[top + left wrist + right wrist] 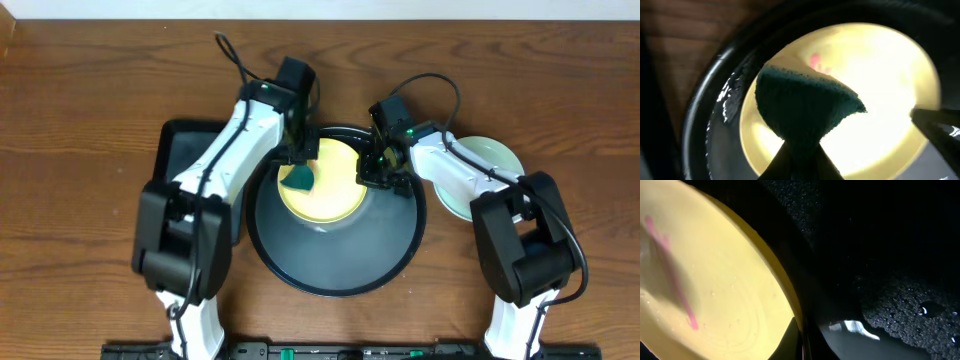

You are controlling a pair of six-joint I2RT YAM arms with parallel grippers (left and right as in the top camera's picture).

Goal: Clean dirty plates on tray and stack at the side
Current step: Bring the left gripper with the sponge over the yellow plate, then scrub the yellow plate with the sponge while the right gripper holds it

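Observation:
The pale yellow plate (325,185) sits in the back part of the round black tray (340,255). It carries pink smears (817,62), which also show in the right wrist view (675,287). My left gripper (297,165) is shut on a dark green sponge (805,107) that rests on the plate's left side. My right gripper (378,170) is shut on the yellow plate's right rim (790,312). A pale mint-blue plate (490,160) lies on the table to the right of the tray, partly under my right arm. The third plate is not in view.
A rectangular black tray (185,150) lies left of the round tray, mostly under my left arm. Brown wooden table (80,150) surrounds everything.

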